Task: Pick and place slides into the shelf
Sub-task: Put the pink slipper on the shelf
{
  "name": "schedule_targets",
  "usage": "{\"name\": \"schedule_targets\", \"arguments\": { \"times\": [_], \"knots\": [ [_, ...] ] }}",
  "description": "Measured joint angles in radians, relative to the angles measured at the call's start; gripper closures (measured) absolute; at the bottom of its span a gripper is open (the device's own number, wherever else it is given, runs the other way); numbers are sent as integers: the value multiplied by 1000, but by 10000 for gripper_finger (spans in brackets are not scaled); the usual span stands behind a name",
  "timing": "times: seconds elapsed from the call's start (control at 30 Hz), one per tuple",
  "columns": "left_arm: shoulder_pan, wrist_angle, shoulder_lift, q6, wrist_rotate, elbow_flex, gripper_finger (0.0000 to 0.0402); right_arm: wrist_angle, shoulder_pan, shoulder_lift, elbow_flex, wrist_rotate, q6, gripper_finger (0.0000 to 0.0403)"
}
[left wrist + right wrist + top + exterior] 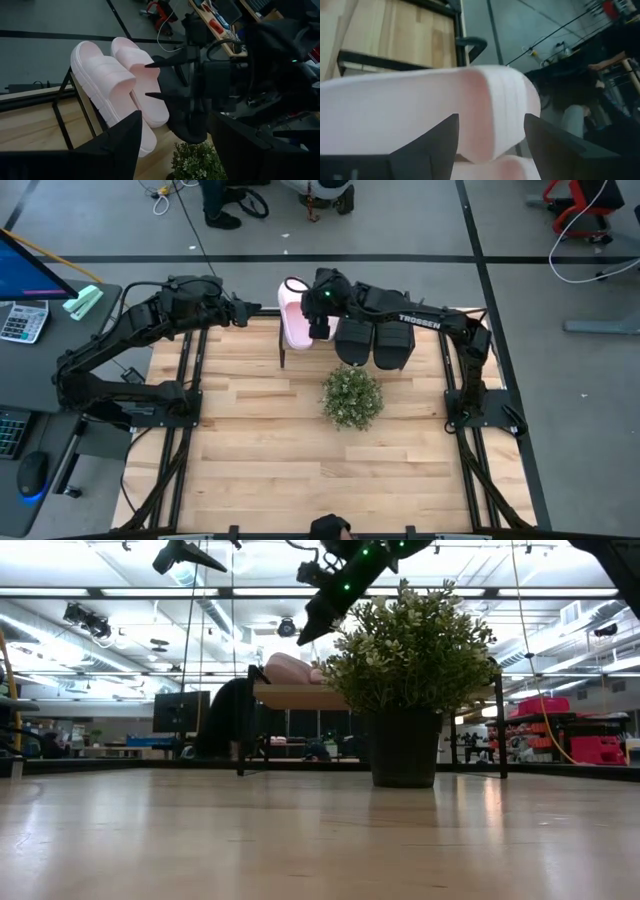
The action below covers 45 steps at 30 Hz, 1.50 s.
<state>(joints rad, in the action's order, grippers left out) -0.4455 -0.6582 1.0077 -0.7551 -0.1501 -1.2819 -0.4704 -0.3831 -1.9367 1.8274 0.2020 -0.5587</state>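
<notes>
Two pale pink slides [107, 85] lie side by side, soles down, on the left end of the shelf's top board [300, 696] at the table's far edge. Two black slides [352, 340] lie to their right on the same board. My right gripper [150, 80] reaches in from the right and hovers open just above the pink pair [295, 320]. The broad pink strap [485, 110] fills its wrist view ahead of the fingers. The low view shows a gap between its fingertips [300, 640] and the pink slide [290, 668]. My left gripper [252, 310] waits open, left of the shelf.
A potted green plant [352, 397] stands on the table just in front of the shelf, below my right arm. The shelf's thin black frame legs [65, 92] stand at the far edge. Bare wood stretches toward the near edge. A desk with a calculator [20, 320] sits off the table's left.
</notes>
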Motion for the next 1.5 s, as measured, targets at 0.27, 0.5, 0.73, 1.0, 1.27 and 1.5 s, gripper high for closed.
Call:
{"name": "schedule_targets", "arguments": {
  "times": [0.27,0.5,0.73,1.0,1.27,1.5],
  "knots": [
    [0,1,0,0,0,0,170,38,-3,-42,0,-26,-27,173],
    [1,-5,0,-14,0,0,168,116,-1,-76,-1,0,-39,173],
    [13,-12,0,-19,1,0,172,151,-11,-118,-1,19,-40,177],
    [25,-16,0,-26,1,0,173,211,-15,-133,-1,105,-40,220],
    [25,-22,0,-27,0,0,175,222,-8,-133,-1,140,-44,367],
    [25,-23,0,-27,1,0,175,234,0,-133,-1,194,-45,385]
  ]
}}
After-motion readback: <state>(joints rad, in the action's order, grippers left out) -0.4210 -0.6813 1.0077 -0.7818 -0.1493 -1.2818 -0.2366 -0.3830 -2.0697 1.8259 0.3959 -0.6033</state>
